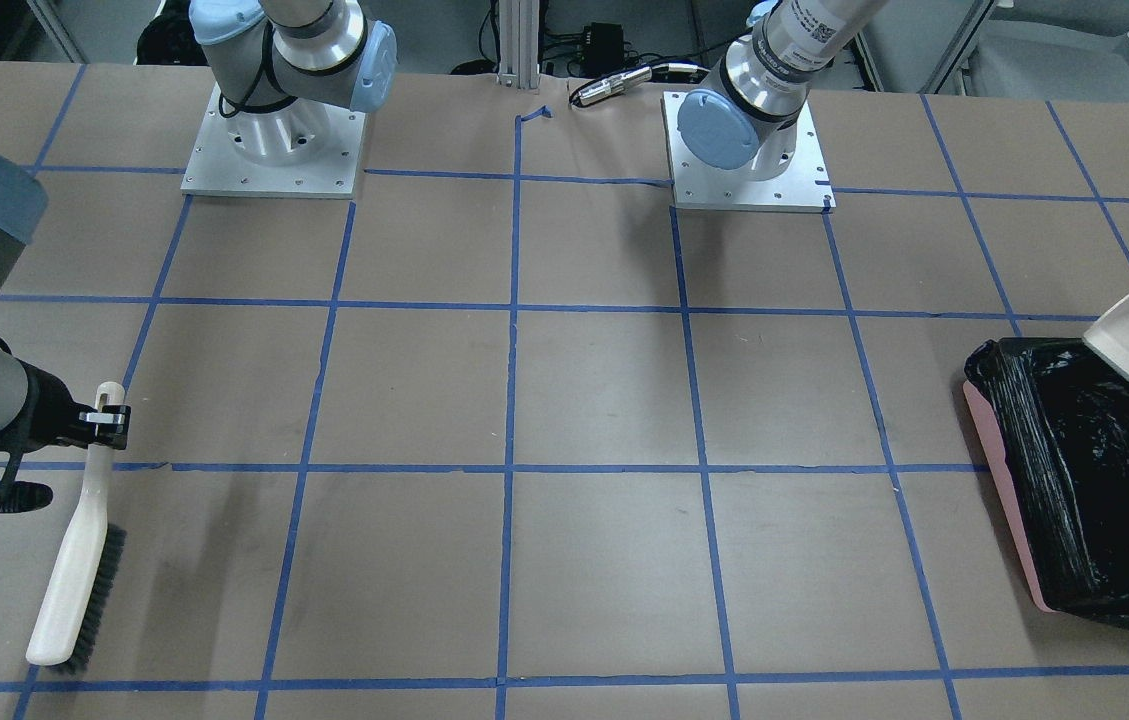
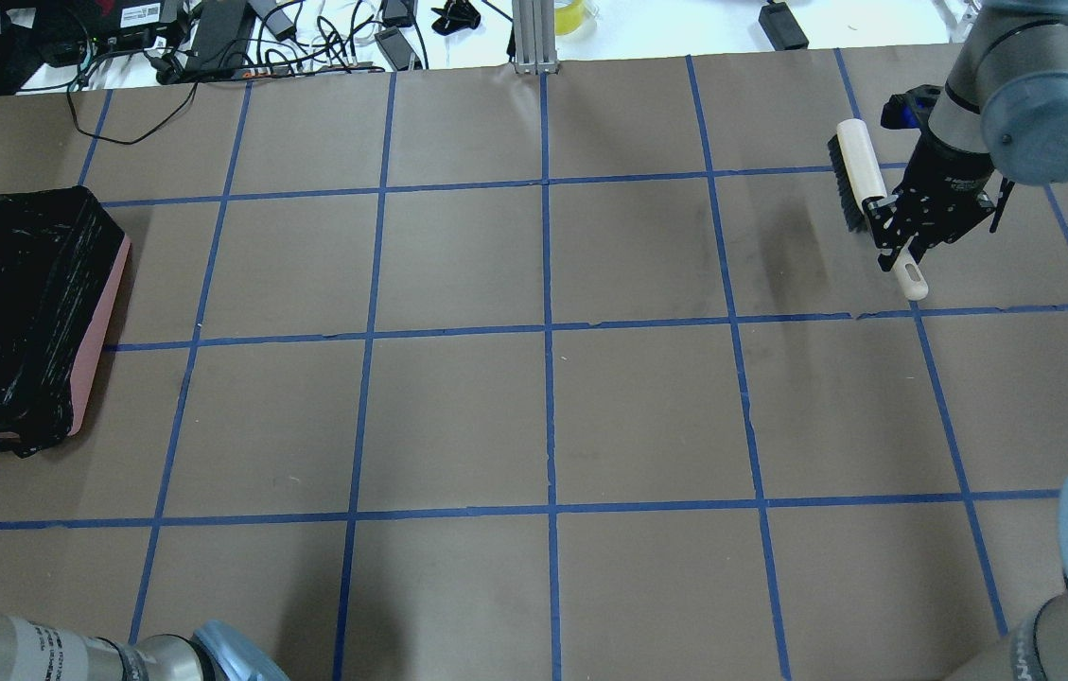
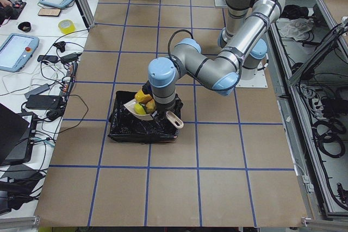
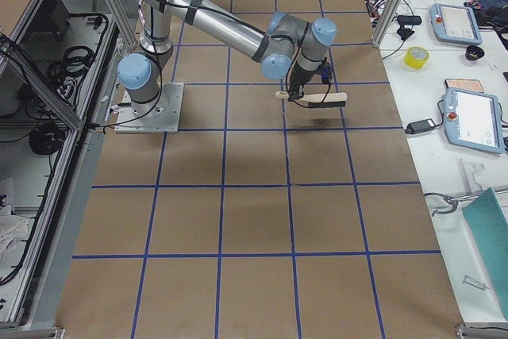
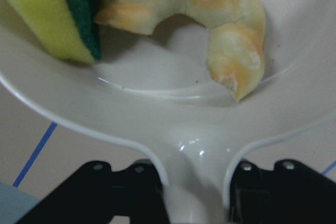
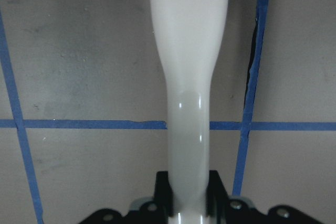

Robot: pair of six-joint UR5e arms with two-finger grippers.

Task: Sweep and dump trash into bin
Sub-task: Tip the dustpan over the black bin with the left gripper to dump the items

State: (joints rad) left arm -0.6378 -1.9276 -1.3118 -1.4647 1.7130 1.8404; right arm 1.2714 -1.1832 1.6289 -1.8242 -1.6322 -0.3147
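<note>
Grips the dustpan (image 5: 157, 114) by its handle in the clenched left pincer (image 5: 194, 187), above the bin (image 2: 101, 331) at the left edge of the surface (image 2: 543, 416), with sponge (image 5: 39, 17) and croissant (image 5: 210, 3) in it. Looks to stand at the dumping step; calls next for tipping the pan's mouth down into the bin. Clamps the brush (image 2: 860, 165) in the right pincer (image 6: 189, 198) near the far right corner.

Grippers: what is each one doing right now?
The left gripper is shut on the dustpan handle.
The right gripper is shut on the brush handle.
</note>
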